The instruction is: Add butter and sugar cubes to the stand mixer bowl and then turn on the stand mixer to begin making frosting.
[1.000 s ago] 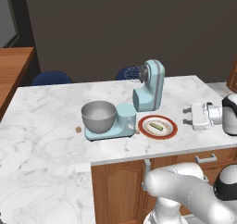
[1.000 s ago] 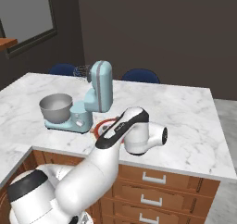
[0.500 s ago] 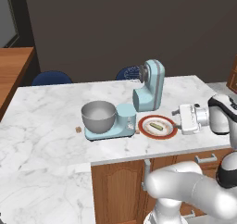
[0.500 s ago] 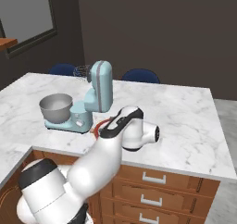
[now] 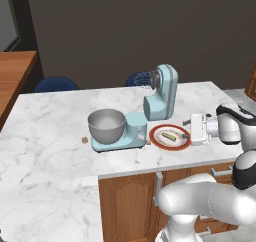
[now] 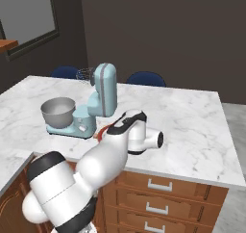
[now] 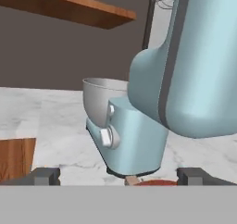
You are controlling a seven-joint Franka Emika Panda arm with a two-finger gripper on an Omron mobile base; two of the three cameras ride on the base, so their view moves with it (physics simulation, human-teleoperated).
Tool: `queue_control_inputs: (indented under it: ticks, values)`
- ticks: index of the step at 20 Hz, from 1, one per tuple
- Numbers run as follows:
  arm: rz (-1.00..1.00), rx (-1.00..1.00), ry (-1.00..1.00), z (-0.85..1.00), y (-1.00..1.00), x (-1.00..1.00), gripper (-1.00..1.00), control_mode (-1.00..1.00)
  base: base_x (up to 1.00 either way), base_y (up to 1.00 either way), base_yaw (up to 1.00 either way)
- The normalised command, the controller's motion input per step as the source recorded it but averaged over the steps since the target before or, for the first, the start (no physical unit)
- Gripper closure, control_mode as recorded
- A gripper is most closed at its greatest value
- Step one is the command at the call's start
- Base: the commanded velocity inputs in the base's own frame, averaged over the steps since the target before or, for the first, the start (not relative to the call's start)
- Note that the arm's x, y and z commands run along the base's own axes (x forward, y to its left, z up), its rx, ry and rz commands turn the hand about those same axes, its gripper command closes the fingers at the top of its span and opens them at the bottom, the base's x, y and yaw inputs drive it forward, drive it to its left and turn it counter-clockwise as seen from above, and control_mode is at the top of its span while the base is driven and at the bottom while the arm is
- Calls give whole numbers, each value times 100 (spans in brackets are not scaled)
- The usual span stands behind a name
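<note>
White marble bench carries the butter on its red-rimmed plate: likely soft, light, slippery, best pinched gently across its short sides by the spread-apart fingers.

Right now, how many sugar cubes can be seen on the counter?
2. One sugar cube lies on the marble left of the stand mixer bowl; the other sits between the stand mixer base and the red-rimmed plate. More may be hidden behind the mixer.
</note>
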Motion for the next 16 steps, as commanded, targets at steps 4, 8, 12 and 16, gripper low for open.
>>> queue_control_inputs:
  ticks: [4, 8, 12, 16]
  values:
    - [-19, -4, 0, -30, 7, 33, -100, -100, 0, 0, 0]
    - [-16, -4, 0, -31, 7, 30, -100, -100, 0, 0, 0]
    - [-8, -3, 0, -26, 5, 18, -100, -100, 0, 0, 0]
    - [-5, -3, 0, -26, 0, 20, -100, -100, 0, 0, 0]
